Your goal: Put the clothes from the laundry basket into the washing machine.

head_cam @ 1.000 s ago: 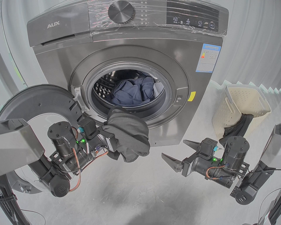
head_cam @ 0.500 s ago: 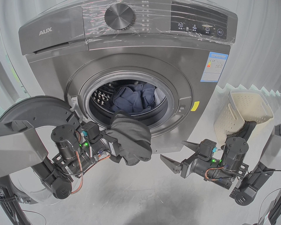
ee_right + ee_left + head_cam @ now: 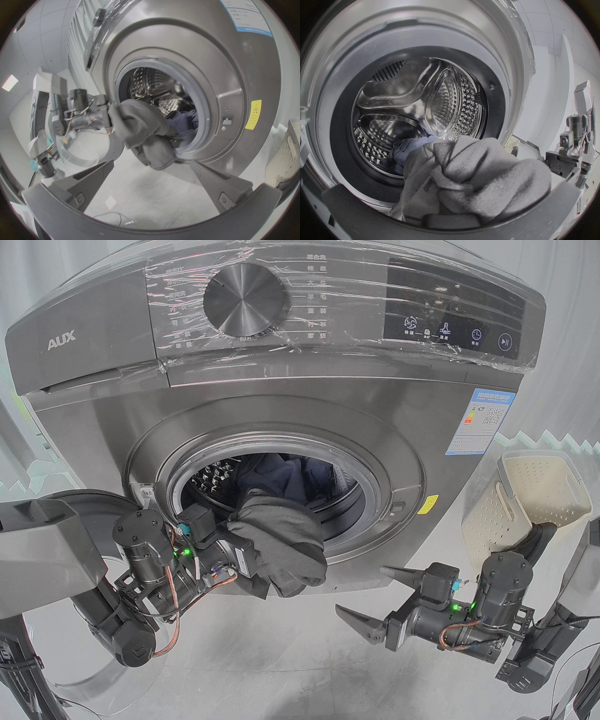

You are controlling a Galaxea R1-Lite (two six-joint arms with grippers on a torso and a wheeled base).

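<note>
The washing machine stands with its door swung open to the left. Dark blue clothes lie inside the drum. My left gripper is shut on a dark grey garment, held at the lower rim of the drum opening; the cloth drapes over its fingers. The same grey garment bulges in front of the drum in the left wrist view. My right gripper hangs open and empty, low in front of the machine on the right. The cream laundry basket holds a black garment that spills over its edge.
The open round door sits behind my left arm. Bare grey floor lies in front of the machine. The basket leans beside the machine's right side, close to my right arm.
The head view has shifted; the machine now looms larger and closer. The grey garment in my left gripper has moved level toward the drum, still at the lower rim of the opening. The right gripper stays open.
</note>
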